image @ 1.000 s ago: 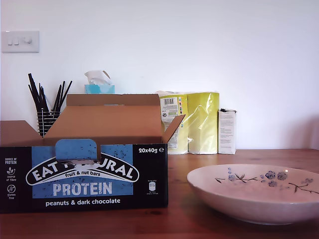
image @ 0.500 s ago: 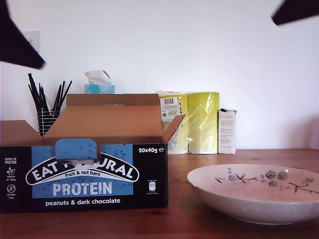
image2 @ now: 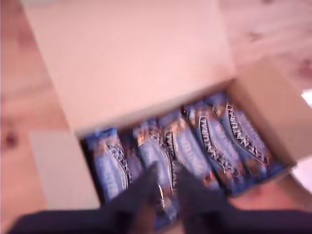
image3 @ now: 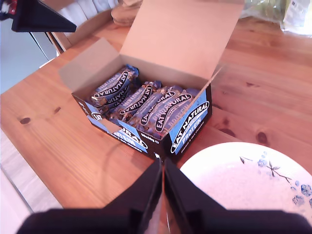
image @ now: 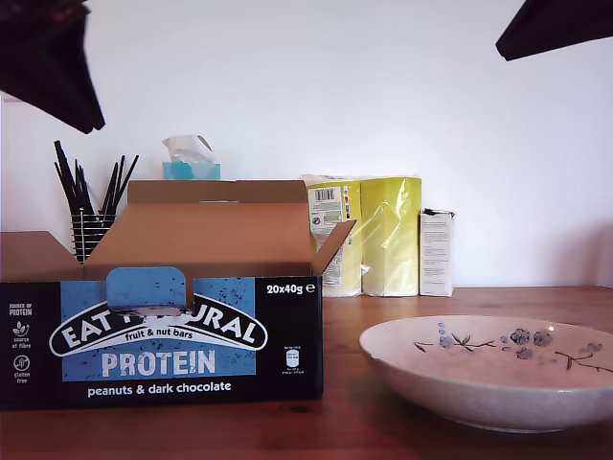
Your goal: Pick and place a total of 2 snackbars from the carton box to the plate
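The carton box (image: 163, 335) stands open at the exterior view's left, its flaps up. Several snackbars (image2: 214, 141) in dark blue wrappers lie side by side inside it, also seen as snackbars (image3: 146, 105) in the second wrist view. The plate (image: 479, 383) sits bare at the exterior view's right, beside the box. My first gripper (image2: 166, 170) hovers above the bars with a narrow gap between its fingers, touching nothing; the picture is blurred. My second gripper (image3: 162, 165) is shut and empty, high over the near rim of the plate (image3: 234, 185). Dark arm parts show at the exterior view's top left (image: 48, 57) and top right (image: 556, 29).
Behind the box stand a wire holder of black sticks (image: 91, 201), a blue tissue box (image: 192, 163), yellow packs (image: 369, 235) and a small white carton (image: 436, 254), all against the wall. Bare wooden table (image: 383, 307) lies between them and the plate.
No arm showed at first. Both arms have come in at the exterior view's top corners and reach further into view now. Box and plate have not moved.
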`<move>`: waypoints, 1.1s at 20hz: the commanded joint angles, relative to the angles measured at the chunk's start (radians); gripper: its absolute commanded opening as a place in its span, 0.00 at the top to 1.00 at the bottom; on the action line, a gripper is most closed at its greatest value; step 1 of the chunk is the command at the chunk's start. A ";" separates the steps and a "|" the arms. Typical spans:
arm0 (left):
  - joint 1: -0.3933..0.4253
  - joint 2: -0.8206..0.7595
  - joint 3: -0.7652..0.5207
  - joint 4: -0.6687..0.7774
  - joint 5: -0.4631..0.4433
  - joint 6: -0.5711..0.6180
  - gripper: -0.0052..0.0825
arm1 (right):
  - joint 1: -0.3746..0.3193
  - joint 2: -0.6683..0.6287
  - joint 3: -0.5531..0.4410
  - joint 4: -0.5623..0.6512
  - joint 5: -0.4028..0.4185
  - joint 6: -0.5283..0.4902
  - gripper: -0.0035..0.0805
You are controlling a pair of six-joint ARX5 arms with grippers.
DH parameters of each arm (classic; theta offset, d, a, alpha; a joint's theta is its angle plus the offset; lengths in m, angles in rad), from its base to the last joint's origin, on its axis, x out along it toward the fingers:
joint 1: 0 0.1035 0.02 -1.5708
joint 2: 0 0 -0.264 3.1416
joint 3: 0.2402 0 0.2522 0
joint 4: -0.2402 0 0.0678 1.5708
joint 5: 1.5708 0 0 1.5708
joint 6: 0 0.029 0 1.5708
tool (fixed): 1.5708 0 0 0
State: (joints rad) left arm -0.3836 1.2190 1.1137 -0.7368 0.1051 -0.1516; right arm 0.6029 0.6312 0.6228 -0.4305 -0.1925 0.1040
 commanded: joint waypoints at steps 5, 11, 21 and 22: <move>-0.034 0.262 0.210 -0.253 -0.041 -0.047 0.37 | -0.002 0.013 -0.005 0.021 0.022 0.000 0.97; -0.052 0.428 0.309 -0.337 -0.160 -0.070 0.37 | -0.002 0.014 -0.005 0.022 0.024 -0.013 0.97; -0.055 0.536 0.309 -0.286 -0.221 -0.086 0.32 | -0.002 0.014 -0.005 0.021 0.027 -0.083 0.97; -0.055 0.541 0.309 -0.287 -0.223 -0.086 0.28 | -0.002 0.014 -0.005 0.021 0.027 -0.087 0.97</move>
State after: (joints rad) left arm -0.4366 1.7397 1.4284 -1.0260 -0.1135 -0.2302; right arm 0.6029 0.6479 0.6228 -0.4156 -0.1680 0.0242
